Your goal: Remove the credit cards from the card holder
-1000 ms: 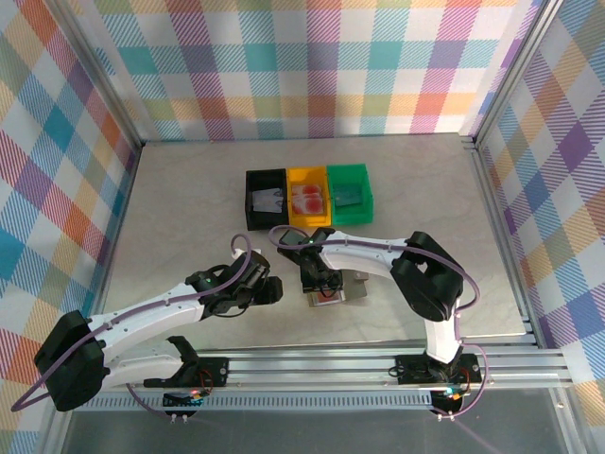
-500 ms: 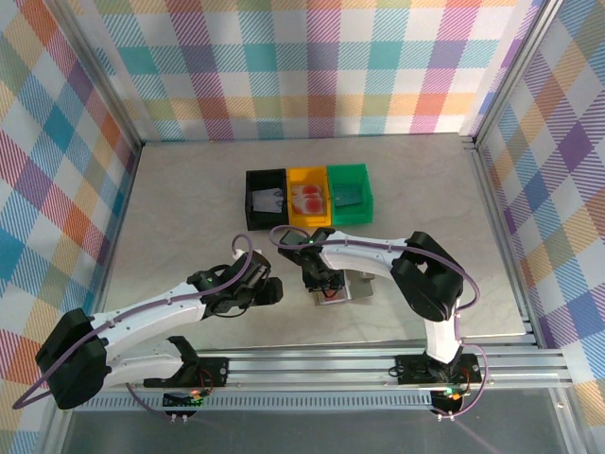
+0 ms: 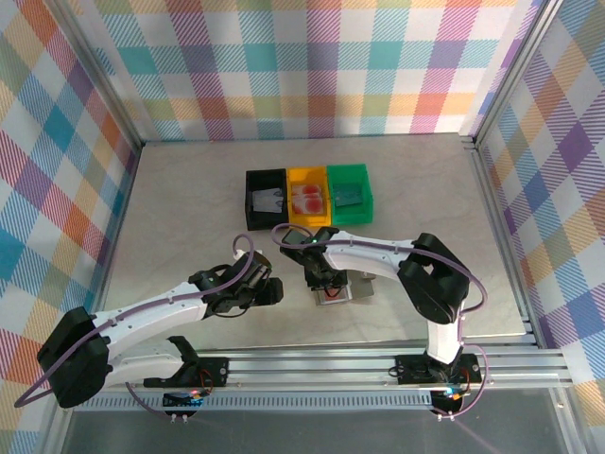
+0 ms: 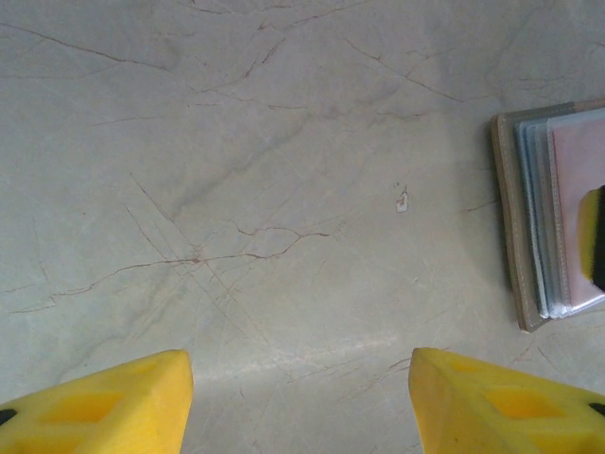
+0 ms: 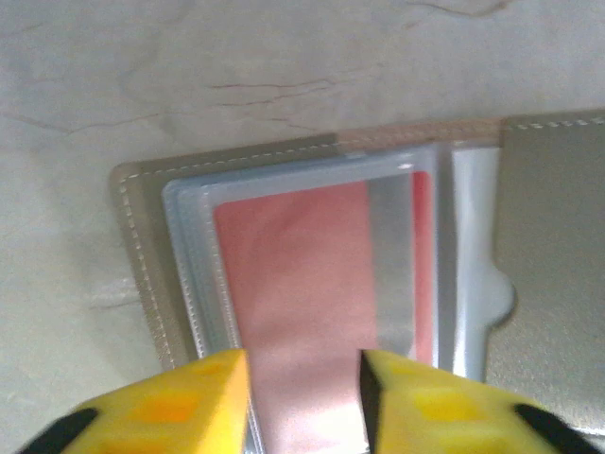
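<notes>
the holder point(image 5: 142, 274) is lying open on the surface point(image 4: 236, 189) right under the right end effector point(image 5: 301, 364). its fingers are sitting slightly parted over a red card point(image 5: 293, 265) in the sleeve, grasping nothing. the left end effector point(image 4: 301, 378) is hanging released, with the holder off to its right. cards point(image 3: 308, 200) are lying in the black bin point(image 3: 250, 199), yellow bin point(image 3: 307, 171) and green bin point(image 3: 367, 194) beyond. i reckon the job is partly done, with at least this red card left.
</notes>
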